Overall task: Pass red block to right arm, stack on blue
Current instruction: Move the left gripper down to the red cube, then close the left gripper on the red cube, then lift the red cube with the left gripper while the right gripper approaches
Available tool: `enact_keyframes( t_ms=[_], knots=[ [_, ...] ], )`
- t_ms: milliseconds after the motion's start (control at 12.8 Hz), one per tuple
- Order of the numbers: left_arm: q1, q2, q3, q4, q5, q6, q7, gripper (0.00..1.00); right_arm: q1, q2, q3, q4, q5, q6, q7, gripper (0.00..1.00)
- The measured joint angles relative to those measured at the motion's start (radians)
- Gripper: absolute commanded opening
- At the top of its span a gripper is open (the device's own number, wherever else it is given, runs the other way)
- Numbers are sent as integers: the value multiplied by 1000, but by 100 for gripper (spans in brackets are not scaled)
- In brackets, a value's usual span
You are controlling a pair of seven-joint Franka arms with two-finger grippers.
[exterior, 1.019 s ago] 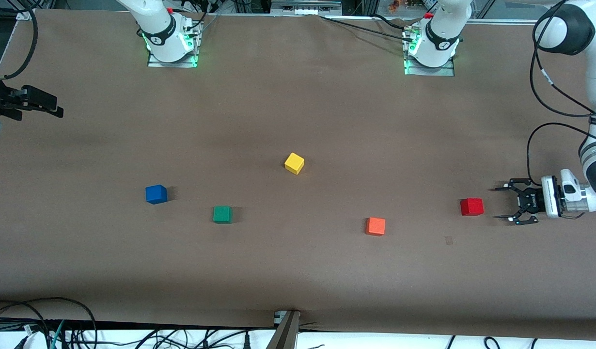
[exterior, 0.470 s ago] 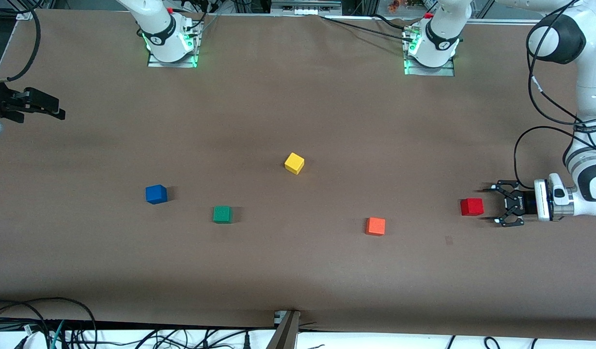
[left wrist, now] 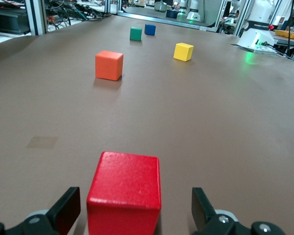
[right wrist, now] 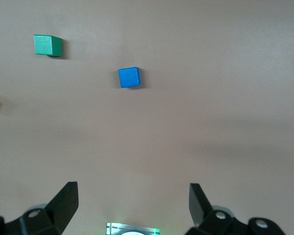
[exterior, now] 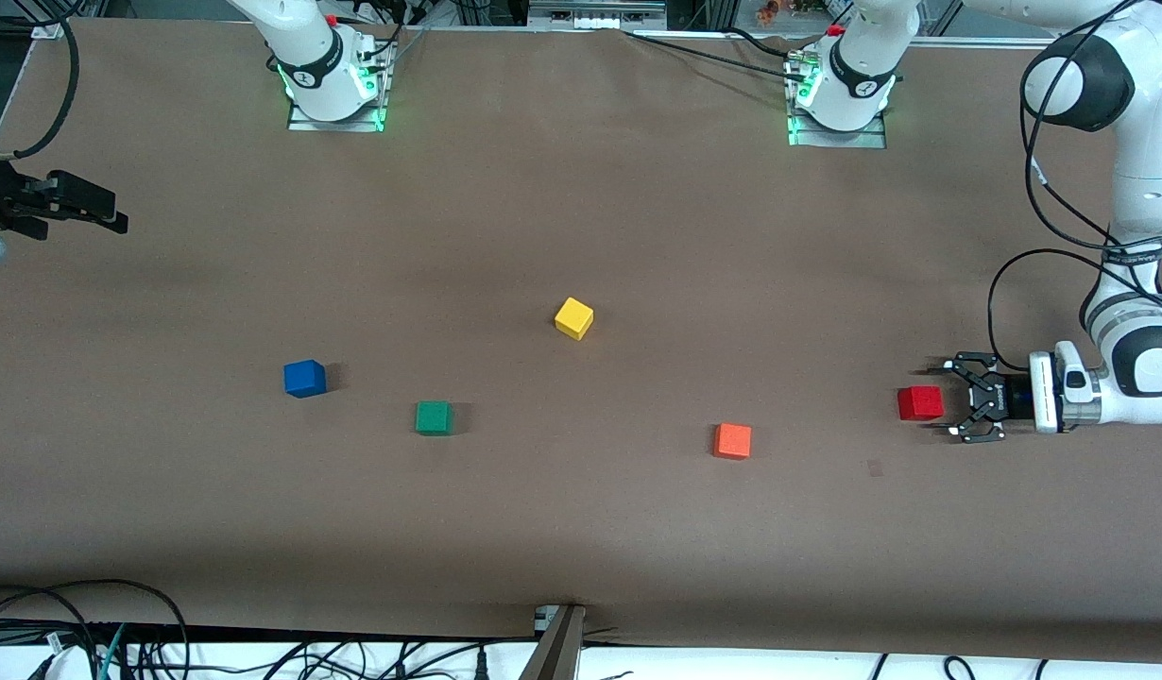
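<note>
On the table, left gripper (exterior: 949, 399) wide beside red block (exterior: 920, 402) — right gripper (exterior: 113, 215) wide, waiting

From where I work, the yellow cube (exterior: 573, 318) sits mid-table (exterior: 581, 529). The green cube (exterior: 434, 417) lies nearer the front camera than the yellow cube, toward the right arm's end. The orange cube (exterior: 732, 441) lies nearer the camera still, toward the left arm's end. All three stand well apart. Cables (exterior: 80, 633) trail along the table's camera-side edge.
</note>
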Motion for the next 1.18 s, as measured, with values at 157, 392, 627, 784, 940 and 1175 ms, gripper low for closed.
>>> enact_keyframes(
  t_ms=[157,392,627,784,940,1175],
  knots=[
    [0,16,-4,0,-17,0,23,100,0,0,0,0,0,0,0,100],
    [0,22,-4,2,-21,0,33,100,0,0,0,0,0,0,0,100],
    [0,25,-4,4,-31,-2,35,44,0,0,0,0,0,0,0,100],
    [-3,36,-5,4,-71,-7,37,0,0,0,0,0,0,0,0,100],
    [-22,45,-7,3,-127,-15,38,0,0,0,0,0,0,0,0,100],
    [-95,54,-16,-2,-280,-55,38,0,1,0,1,0,0,0,0,100]
  ],
)
